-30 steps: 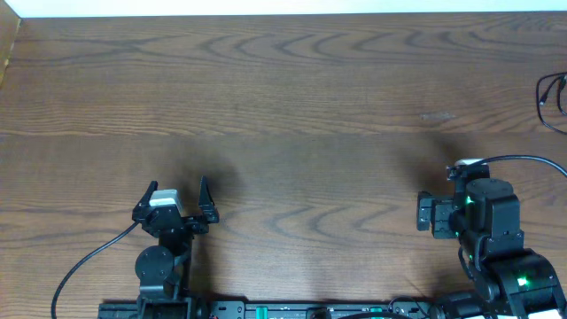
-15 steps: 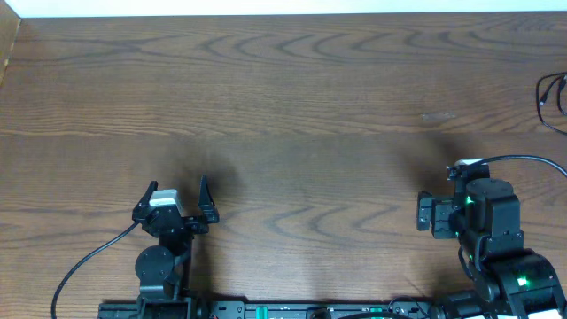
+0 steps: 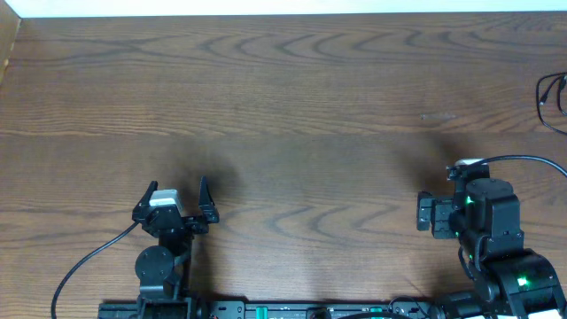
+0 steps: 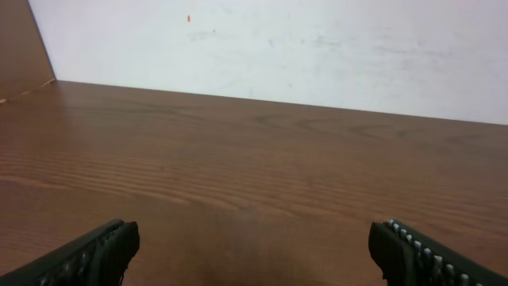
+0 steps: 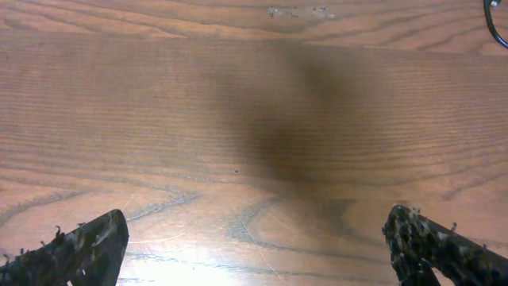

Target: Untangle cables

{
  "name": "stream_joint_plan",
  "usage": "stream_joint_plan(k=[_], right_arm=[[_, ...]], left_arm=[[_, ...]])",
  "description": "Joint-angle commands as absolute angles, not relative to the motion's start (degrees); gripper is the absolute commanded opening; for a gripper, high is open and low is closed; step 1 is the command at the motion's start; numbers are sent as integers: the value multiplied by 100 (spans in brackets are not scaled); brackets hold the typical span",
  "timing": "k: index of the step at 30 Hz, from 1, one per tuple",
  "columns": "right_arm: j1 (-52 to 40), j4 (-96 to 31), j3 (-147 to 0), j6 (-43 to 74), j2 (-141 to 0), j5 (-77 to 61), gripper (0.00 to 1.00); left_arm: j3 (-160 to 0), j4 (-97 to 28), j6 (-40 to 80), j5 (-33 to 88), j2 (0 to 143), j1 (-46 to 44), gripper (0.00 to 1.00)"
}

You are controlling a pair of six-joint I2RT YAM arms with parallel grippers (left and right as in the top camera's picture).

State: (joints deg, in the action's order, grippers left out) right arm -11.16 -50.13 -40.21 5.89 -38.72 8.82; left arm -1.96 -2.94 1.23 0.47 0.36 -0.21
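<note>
A thin black cable point(image 3: 549, 93) lies in a loop at the far right edge of the wooden table; a small part of it shows in the top right corner of the right wrist view point(image 5: 497, 17). No white cable is in view. My left gripper point(image 3: 175, 184) is open and empty near the front left, its two fingers wide apart in the left wrist view point(image 4: 254, 250). My right gripper point(image 3: 454, 211) is open and empty near the front right, over bare wood in its wrist view point(image 5: 254, 246). Both are far from the cable.
The wooden table point(image 3: 292, 106) ends at a white wall point(image 4: 302, 48) at the back. A thick black arm wire point(image 3: 84, 264) curves at the front left and another point(image 3: 523, 159) by the right arm. A pale scuff point(image 5: 300, 12) marks the wood.
</note>
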Motion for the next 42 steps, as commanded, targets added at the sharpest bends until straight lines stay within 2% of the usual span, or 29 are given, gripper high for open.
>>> stream_joint_plan(k=[1,20,42], right_arm=[[-1096,-5041,-4032,657,-3852,1122,99],[-1096,-5057,-4027,661,-3859,1201,99],[-1092,-5522,-3378,659,-2176,1205,99]], left_arm=[[-23,-412,64,-64,23,-1,98],[-23,-412,67,-67,23,-1,98],[-23,-412,64,-64,23,-1,98]])
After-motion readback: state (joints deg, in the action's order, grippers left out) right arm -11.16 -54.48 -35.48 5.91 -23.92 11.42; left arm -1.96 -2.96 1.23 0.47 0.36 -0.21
